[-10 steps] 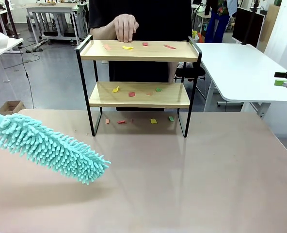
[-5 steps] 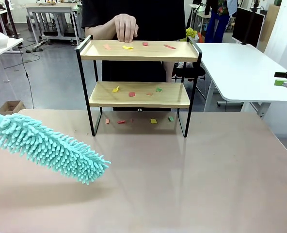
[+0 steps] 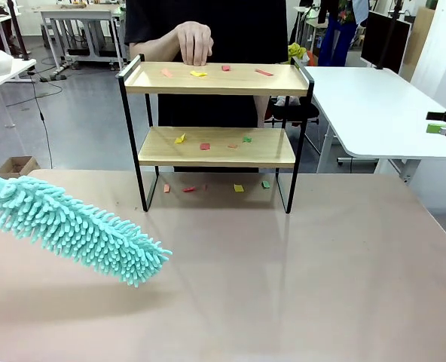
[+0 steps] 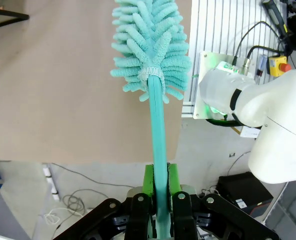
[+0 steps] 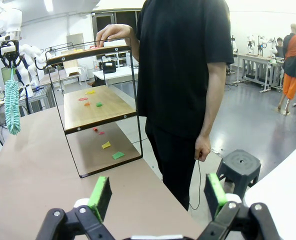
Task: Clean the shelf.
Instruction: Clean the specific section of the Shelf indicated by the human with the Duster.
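Your left gripper [image 4: 159,175] is clamped tight on the handle of the teal duster [image 3: 76,226]. Its fluffy head hangs over the table [image 3: 298,286], well in front of the shelf [image 3: 215,89] and off to its left. The shelf stands at the table's far side — coloured scraps [image 3: 205,146] lie on both its boards and between its legs. A person's hand [image 3: 194,41] touches its top board. Your right gripper [image 5: 158,194] is spread wide and holds nothing, well off to the shelf's right.
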You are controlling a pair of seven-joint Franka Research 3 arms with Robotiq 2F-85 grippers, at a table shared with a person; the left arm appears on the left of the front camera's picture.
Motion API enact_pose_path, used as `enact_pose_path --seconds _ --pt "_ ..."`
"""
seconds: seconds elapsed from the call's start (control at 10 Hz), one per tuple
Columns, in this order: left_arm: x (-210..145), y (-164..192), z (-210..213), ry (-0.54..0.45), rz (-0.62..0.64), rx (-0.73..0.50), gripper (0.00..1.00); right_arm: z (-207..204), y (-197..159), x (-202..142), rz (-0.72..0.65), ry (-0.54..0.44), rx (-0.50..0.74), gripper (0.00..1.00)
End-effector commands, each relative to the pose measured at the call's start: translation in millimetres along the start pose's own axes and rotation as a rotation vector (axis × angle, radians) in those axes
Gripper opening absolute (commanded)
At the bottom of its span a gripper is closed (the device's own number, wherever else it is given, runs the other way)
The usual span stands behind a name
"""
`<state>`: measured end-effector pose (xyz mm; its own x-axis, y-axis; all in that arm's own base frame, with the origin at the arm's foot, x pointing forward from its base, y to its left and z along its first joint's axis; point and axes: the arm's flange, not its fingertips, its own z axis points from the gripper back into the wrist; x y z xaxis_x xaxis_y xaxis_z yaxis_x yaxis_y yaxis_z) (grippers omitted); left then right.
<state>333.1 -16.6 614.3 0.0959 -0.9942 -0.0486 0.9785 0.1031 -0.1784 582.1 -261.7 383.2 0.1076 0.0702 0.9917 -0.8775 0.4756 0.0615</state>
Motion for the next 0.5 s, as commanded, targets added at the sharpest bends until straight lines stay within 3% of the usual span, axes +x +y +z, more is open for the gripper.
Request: enact_pose_path --seconds 0.0,0.4 --pt "0.0 0.0 0.0 0.0 0.0 0.0 0.13 -2.4 0.6 3.8 0.008 -0.002 0.003 1.0" --pt "36.7 -21.4 53.5 -0.369 -0.099 -0.021 0.13 -2.4 0.6 3.8 0.008 -0.002 0.003 1.0"
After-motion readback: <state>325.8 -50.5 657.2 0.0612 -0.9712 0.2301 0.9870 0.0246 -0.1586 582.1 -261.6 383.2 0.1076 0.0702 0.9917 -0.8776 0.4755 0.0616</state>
